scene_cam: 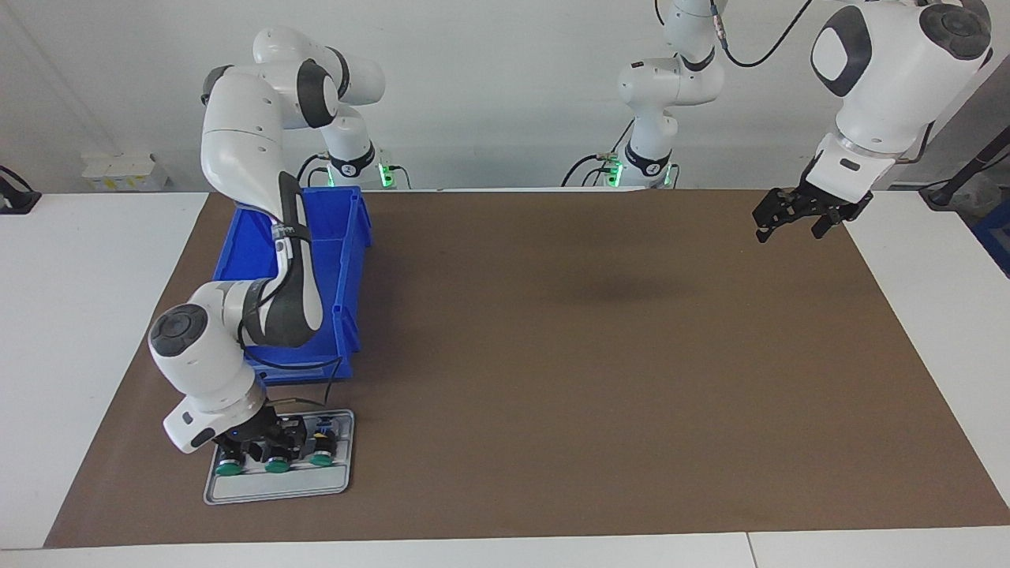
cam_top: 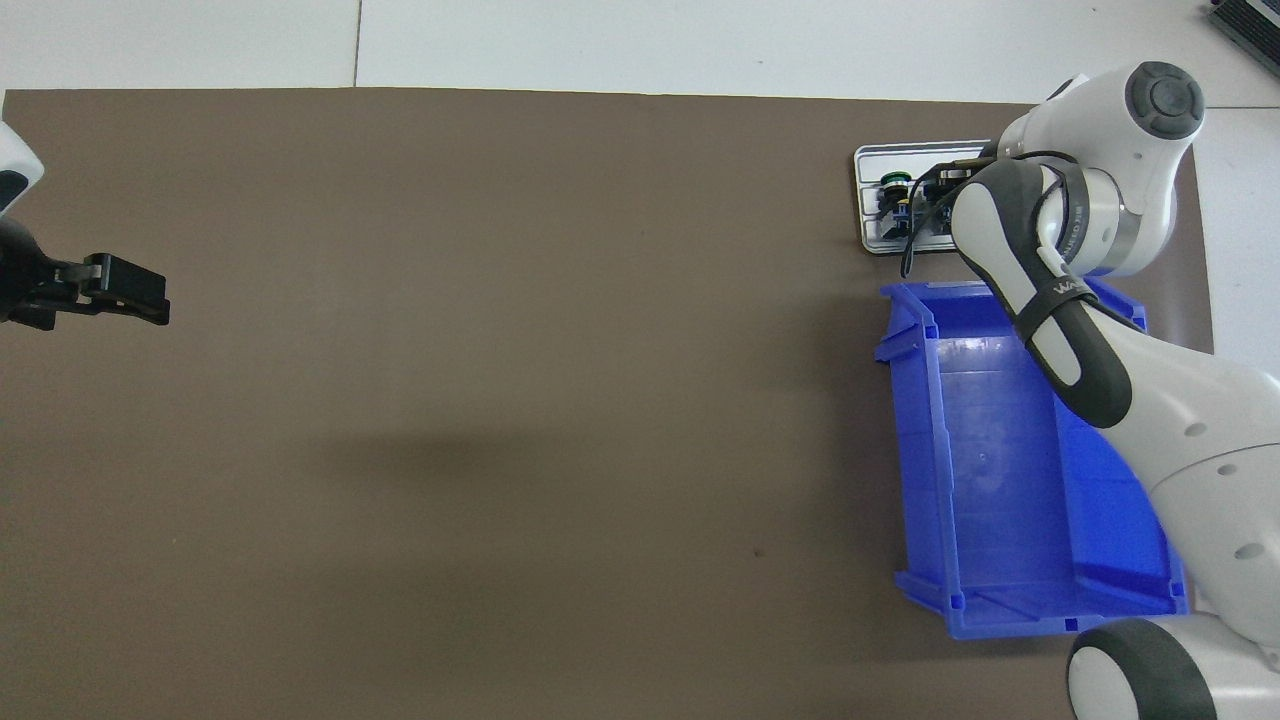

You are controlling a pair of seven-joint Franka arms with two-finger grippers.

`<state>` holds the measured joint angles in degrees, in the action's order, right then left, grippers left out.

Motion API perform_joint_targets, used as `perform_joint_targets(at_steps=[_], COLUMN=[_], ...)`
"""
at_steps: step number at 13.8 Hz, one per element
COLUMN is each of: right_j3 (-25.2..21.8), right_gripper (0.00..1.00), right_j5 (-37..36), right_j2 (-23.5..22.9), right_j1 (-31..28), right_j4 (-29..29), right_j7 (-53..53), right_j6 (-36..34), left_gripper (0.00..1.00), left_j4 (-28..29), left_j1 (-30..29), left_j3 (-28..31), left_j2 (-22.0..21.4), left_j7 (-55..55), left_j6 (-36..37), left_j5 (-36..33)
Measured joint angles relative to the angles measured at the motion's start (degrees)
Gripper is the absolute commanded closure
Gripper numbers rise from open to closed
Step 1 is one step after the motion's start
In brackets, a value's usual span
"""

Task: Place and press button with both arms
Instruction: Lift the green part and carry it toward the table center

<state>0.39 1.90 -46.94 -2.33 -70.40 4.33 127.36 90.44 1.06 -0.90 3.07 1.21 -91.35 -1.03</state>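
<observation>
My right jaws (scene_cam: 264, 438) sit low over the tray's (scene_cam: 276, 487) three buttons (scene_cam: 276, 464) at the surface's corner, grip unclear; left jaws (scene_cam: 801, 214) wait open, empty.

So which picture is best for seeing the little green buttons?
The facing view. All three green buttons show there in a row on the grey tray, with the right gripper down at them. In the overhead view the right arm hides most of the tray, so only one green cap peeks out.

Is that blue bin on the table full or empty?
Empty as far as shown: the overhead view shows the blue bin's bare floor, though the right arm covers one side. It holds no buttons.
</observation>
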Motion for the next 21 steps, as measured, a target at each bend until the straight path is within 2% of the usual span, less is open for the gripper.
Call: perform_joint_targets(at_steps=[1,3,6,9,11,14,16,18,21], right_j3=[0.0,0.0,0.0,0.0,-0.1,0.0,0.0,0.1,0.1], right_gripper=[0.71,0.79,0.96,0.98,1.0,1.0,1.0,1.0,1.0], right_j5=[0.1,2.0,3.1,3.2,3.2,3.1,0.7,-3.5,-5.9], right_j2=[0.0,0.2,1.2,3.4,6.3,12.1,14.8,16.3,16.7], right_j1=[-0.1,-0.2,-0.4,-0.6,-0.4,1.2,4.6,9.4,17.0], right_j4=[0.0,0.0,0.0,-0.1,-0.8,-3.6,-4.7,-5.0,-5.1], right_j7=[0.0,-0.1,-0.3,-2.2,-7.9,-20.8,-32.5,-47.8,-70.8], right_j6=[0.0,0.3,0.4,-0.3,-3.0,-7.6,-10.5,-12.7,-13.8], left_gripper=[0.0,0.0,0.0,0.0,0.0,0.0,0.0,0.0,0.0], left_j4=[0.0,0.0,0.0,0.0,0.0,0.0,0.0,0.0,0.0], left_j1=[0.0,0.0,0.0,0.0,0.0,0.0,0.0,0.0,0.0], left_j3=[0.0,0.0,0.0,0.0,0.0,0.0,0.0,0.0,0.0], left_j2=[0.0,0.0,0.0,0.0,0.0,0.0,0.0,0.0,0.0], left_j7=[0.0,0.0,0.0,0.0,0.0,0.0,0.0,0.0,0.1], left_j6=[0.0,0.0,0.0,0.0,0.0,0.0,0.0,0.0,0.0], left_j5=[0.0,0.0,0.0,0.0,0.0,0.0,0.0,0.0,0.0])
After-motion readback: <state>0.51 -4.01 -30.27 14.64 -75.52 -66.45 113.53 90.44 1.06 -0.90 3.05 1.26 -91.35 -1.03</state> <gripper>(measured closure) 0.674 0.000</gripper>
